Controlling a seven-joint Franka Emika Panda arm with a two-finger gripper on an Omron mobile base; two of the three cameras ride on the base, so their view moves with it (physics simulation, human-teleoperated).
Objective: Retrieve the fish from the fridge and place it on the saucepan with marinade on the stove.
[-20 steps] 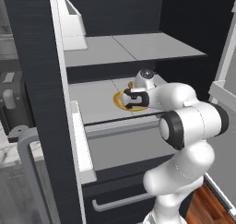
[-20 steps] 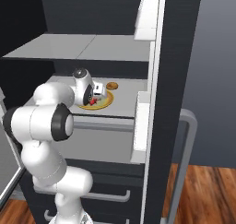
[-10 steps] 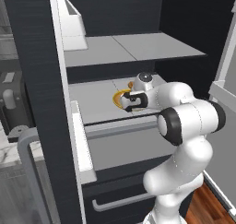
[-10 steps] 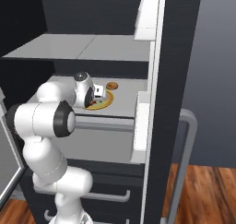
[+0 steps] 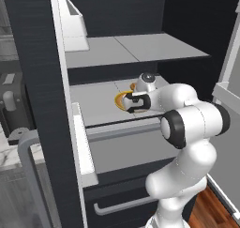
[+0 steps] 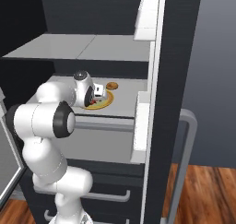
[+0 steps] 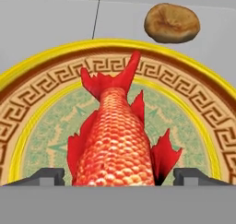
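Inside the open fridge [image 5: 33, 81], the red-orange fish [image 7: 115, 144] lies on a yellow-rimmed plate [image 7: 41, 121] with a greenish centre, tail pointing away from the hand. My gripper [image 7: 119, 177] is low over the plate, and its dark fingertips [image 7: 46, 176] stand on either side of the fish's body, close to it but apart from it, so it is open. From the base views, the gripper [image 5: 132, 102] [image 6: 95, 97] reaches onto the middle shelf [image 5: 93, 107] above the plate [image 6: 105, 102]. The saucepan with marinade and the stove are out of view.
A small brown round item [image 7: 172, 22] [image 6: 112, 85] sits on the shelf just beyond the plate. An upper shelf [image 5: 136, 46] hangs above the hand. White door bins [image 5: 72, 23] [image 6: 140, 126] flank the opening. Drawers [image 5: 122, 203] lie below.
The hand has slid a little further in and lower over the plate. The fish and the plate have not moved.
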